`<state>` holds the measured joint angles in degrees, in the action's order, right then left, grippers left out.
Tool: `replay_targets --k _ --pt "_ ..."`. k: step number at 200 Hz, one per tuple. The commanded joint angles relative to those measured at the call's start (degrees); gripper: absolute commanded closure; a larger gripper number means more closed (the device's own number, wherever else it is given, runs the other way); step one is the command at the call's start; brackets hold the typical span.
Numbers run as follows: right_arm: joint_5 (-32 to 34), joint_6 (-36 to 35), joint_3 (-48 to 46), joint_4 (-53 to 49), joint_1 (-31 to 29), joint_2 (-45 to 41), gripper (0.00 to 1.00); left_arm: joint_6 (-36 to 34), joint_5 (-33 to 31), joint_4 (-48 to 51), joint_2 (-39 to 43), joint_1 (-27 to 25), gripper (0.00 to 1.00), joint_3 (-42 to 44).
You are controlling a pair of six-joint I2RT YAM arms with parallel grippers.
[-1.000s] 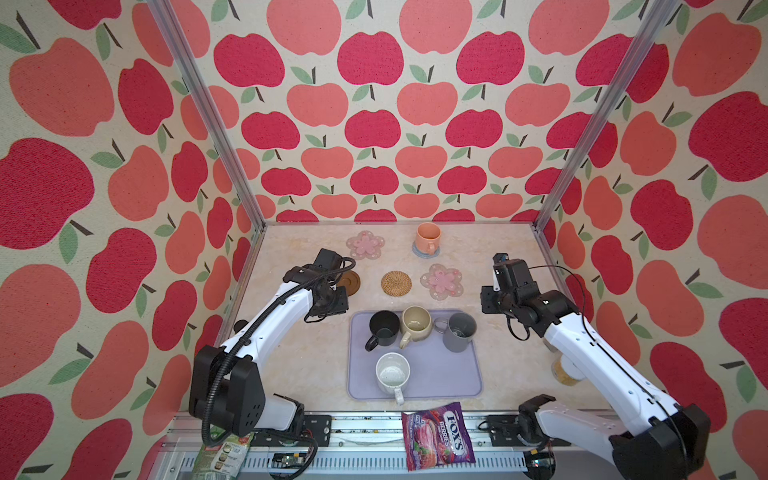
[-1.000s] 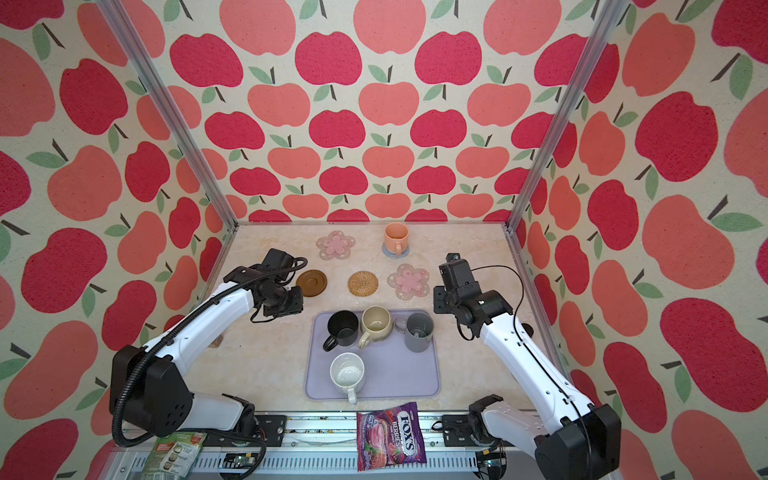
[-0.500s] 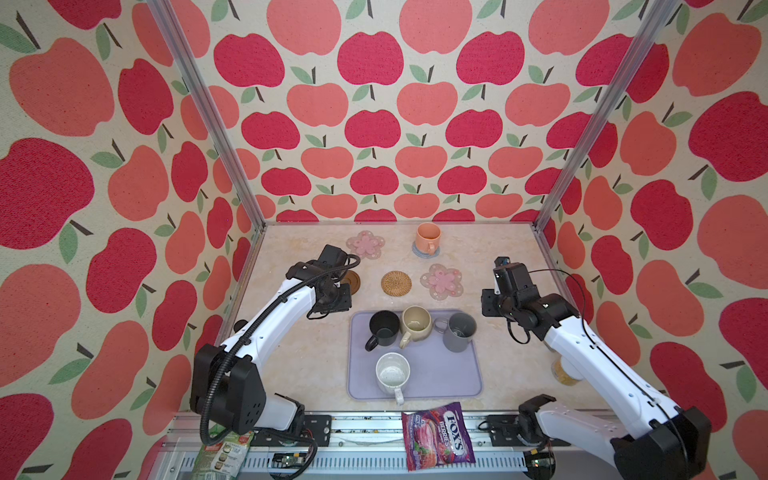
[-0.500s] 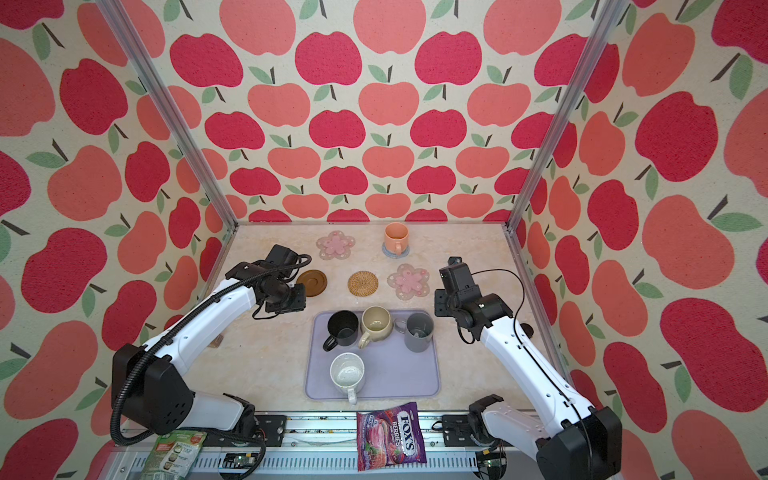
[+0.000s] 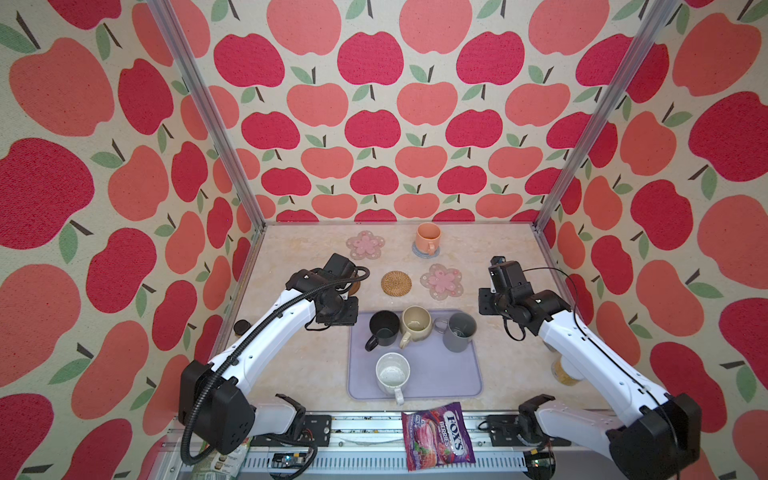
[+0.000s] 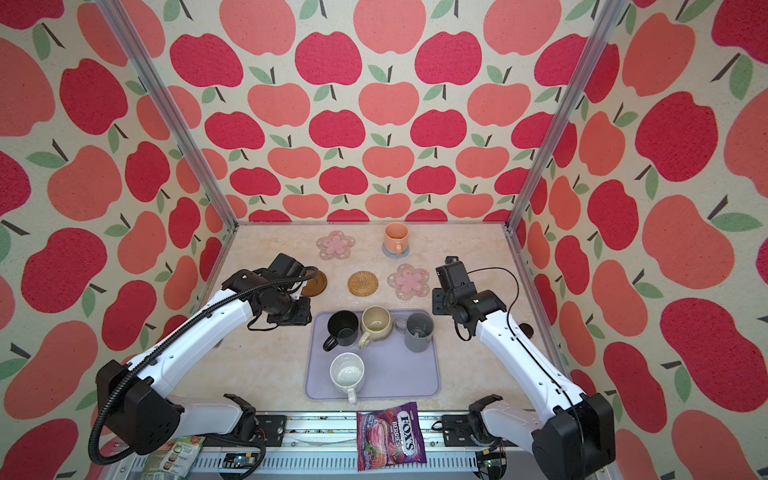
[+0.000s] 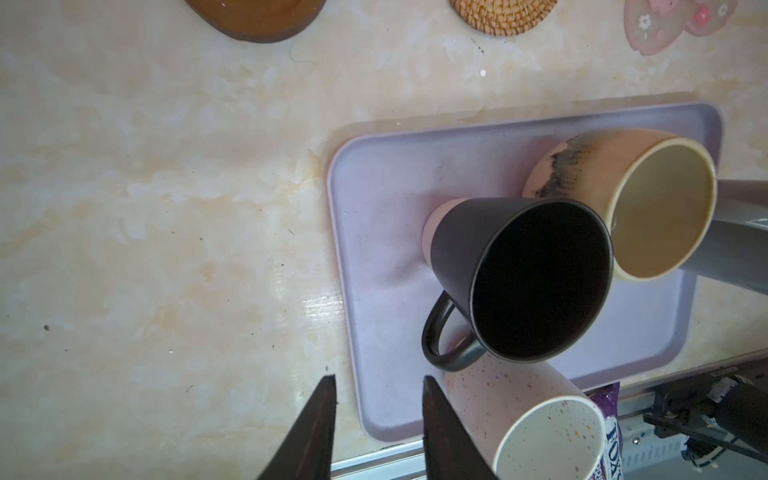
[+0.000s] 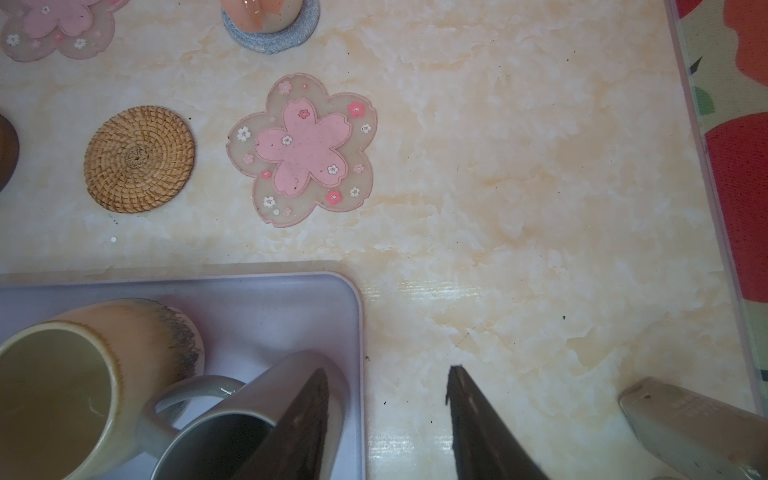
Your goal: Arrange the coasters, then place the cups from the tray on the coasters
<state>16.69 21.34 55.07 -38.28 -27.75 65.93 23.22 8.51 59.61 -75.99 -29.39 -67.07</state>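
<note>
both arms extended, jaws parted on both

left arm (image 5: 266,336) and right arm (image 5: 582,349) each slant from their bases at the near edge in toward the middle, wrists bent down. left gripper (image 7: 378,384): dark tapered fingers a modest gap apart. right gripper (image 8: 388,372): jaws set wider than the left's. in both top views the fingers are hidden under the wrists.

I see the flat lavender tray (image 5: 449,376) carrying upright black mug (image 5: 384,330), beige mug (image 5: 417,326), grey mug (image 5: 459,332) in a row, speckled white mug (image 5: 392,374) nearer. Beyond: orange mug (image 5: 428,237) on grey-blue knit coaster (image 8: 270,43); pink flower coaster (image 5: 365,245), second pink flower coaster (image 5: 441,281), woven rattan coaster (image 5: 396,283), dark brown disc (image 6: 316,284) lying flat.
</note>
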Motion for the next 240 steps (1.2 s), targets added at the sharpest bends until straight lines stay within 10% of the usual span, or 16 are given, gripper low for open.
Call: replay_targets --k 1,154,240 --pt "1.11 0.96 1.80 0.39 0.11 0.12 0.50 0.49 4.79 1.61 1.68 -1.41 0.63 2.42" --pt "0.62 1.51 1.29 1.14 0.08 0.52 0.49 9.28 9.11 -7.09 -3.12 -7.95 0.62 9.64" --pt "0.89 1.51 0.76 0.70 0.29 -0.71 0.48 9.20 1.18 -5.40 -7.53 -7.44 0.62 9.07"
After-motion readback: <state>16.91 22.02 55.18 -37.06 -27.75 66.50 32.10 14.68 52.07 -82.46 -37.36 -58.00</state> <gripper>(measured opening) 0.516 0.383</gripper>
